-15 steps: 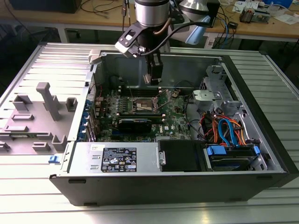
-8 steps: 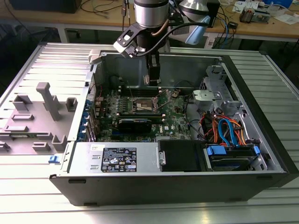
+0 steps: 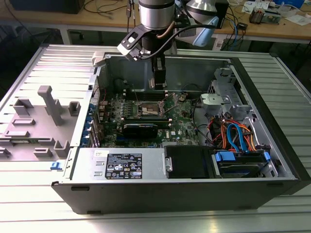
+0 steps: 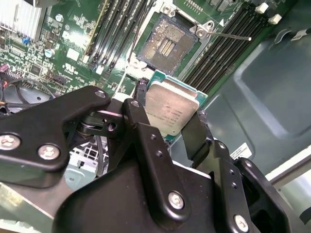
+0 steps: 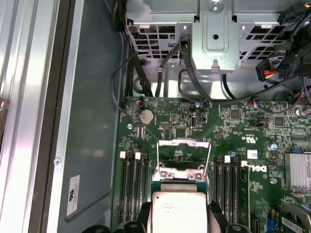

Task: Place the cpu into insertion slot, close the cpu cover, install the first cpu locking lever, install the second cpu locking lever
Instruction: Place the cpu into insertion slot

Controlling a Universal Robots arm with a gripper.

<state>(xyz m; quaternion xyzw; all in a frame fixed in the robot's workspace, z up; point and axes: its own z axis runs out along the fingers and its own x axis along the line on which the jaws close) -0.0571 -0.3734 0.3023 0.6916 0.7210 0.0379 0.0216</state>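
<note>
Silvery cpu (image 4: pixel 173 104) is sitting pinched in your gripper's (image 4: pixel 168 111) jaws, near the bare slot (image 4: pixel 167 41), cover (image 5: pixel 184 141) standing raised; in the exterior view your gripper is hanging at the slot's twelve o'clock.

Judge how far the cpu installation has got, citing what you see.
Done: the gripper is shut on the cpu. In hand: holding it near the insertion slot, empty, its cpu cover raised. Left: seating the chip, closing the cover, locking it.
</note>
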